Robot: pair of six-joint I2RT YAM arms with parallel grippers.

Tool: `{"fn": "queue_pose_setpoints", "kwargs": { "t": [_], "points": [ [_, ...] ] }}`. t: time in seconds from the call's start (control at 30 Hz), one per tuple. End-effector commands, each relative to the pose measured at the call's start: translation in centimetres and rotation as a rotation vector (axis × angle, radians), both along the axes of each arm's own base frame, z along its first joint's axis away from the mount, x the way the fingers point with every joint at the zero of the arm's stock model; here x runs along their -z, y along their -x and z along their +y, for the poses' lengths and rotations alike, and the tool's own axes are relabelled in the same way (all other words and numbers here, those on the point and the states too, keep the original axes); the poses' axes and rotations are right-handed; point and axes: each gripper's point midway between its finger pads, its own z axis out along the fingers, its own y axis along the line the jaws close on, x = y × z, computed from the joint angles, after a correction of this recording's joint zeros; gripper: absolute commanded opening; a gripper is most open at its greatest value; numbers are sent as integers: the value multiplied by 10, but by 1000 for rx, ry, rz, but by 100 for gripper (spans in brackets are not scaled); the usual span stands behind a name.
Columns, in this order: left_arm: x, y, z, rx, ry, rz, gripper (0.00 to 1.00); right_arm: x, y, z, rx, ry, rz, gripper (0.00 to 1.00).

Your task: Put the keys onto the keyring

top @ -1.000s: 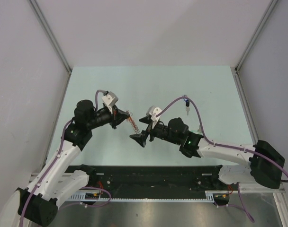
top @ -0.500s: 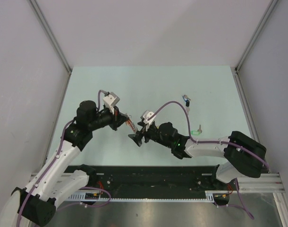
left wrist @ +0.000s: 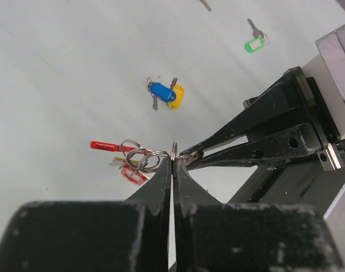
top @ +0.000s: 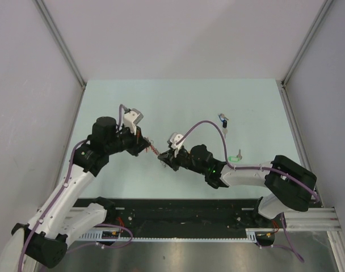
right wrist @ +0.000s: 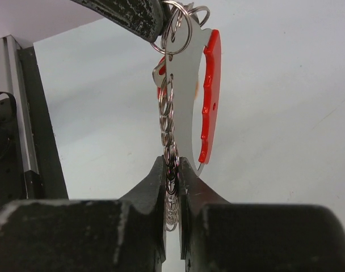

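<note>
The keyring (right wrist: 171, 122), a silver chain of rings with a red curved band (right wrist: 209, 96), hangs stretched between both grippers above the table. My left gripper (left wrist: 173, 160) is shut on its top ring (left wrist: 174, 151). My right gripper (right wrist: 172, 170) is shut on the lower end of the chain. In the top view the keyring (top: 155, 151) spans the left gripper (top: 147, 145) and the right gripper (top: 163, 159). A blue and a yellow key (left wrist: 165, 94) lie together on the table. A green key (left wrist: 253, 43) (top: 236, 158) and a dark blue key (top: 223, 120) lie apart.
Red tags (left wrist: 131, 172) dangle from the rings beside my left fingers. The right gripper's black fingers (left wrist: 246, 141) cross the left wrist view. A black rail (top: 178, 212) runs along the table's near edge, and grey walls enclose the pale green table (top: 178, 102).
My right gripper, open a second ago, has moved down to the chain and shut on its lower end. The left gripper kept its grip and shifted slightly.
</note>
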Motion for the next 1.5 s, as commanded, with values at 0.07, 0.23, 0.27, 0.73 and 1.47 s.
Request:
{"fn": "queue_pose_setpoints", "kwargs": {
  "t": [0.07,0.23,0.27,0.73,1.47],
  "points": [
    [-7,5,3,-2,-42,57,0,-20,-9,-7,9,52,-124,0],
    [-1,7,8,-12,-95,105,0,-24,-16,-16,48,111,-175,0],
    [-1,7,10,-14,-107,107,1,-26,-20,-18,73,121,-184,0],
    [26,1,26,-26,-317,208,1,-1,-5,-6,44,220,-156,1],
    [76,-2,2,278,-557,250,0,-20,10,-15,-237,5,67,40]
  ]
}}
